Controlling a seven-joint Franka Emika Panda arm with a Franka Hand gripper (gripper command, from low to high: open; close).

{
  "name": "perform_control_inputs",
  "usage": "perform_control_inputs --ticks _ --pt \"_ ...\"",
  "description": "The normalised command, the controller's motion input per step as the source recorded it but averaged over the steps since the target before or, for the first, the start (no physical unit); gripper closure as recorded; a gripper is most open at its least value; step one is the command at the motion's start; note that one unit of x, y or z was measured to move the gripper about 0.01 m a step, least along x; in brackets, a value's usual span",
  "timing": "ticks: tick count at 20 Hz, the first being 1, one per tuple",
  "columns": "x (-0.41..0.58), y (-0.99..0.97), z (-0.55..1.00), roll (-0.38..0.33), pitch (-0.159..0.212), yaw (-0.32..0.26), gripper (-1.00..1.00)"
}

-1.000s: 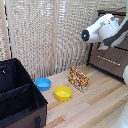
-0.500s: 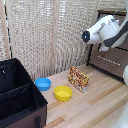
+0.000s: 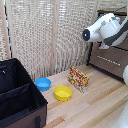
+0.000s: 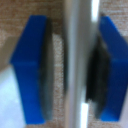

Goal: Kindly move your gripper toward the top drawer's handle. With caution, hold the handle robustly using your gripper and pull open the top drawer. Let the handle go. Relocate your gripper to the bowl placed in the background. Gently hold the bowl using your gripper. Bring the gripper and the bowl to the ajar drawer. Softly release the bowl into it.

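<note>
In the wrist view, the silver handle (image 4: 79,30) runs between the two dark-blue fingers of my gripper (image 4: 72,70), with the brown front of the top drawer (image 4: 15,10) behind it. One pad lies against the bar. The other pad (image 4: 47,75) stands a little off it, with a strip of wood showing between, so the gripper is open around the handle. In the exterior view, the white arm (image 3: 105,27) reaches to the dresser (image 3: 112,62) at the right and hides the gripper. The blue bowl (image 3: 43,83) sits on the table by the curtain.
A yellow bowl (image 3: 63,92) rests just in front of the blue one. A printed snack box (image 3: 79,79) stands between the bowls and the dresser. A large black case (image 3: 17,95) fills the exterior view's left. A lower drawer's handle (image 3: 107,59) shows below the arm.
</note>
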Motion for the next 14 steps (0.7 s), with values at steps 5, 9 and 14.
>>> perform_control_inputs --ticks 5,9,14 --pt "0.039 0.74 -0.02 0.034 0.0 -0.126 1.0" --pt "0.118 0.81 -0.09 0.054 0.01 -0.108 1.0" --pt "0.156 0.77 -0.08 0.057 0.04 -0.118 1.0"
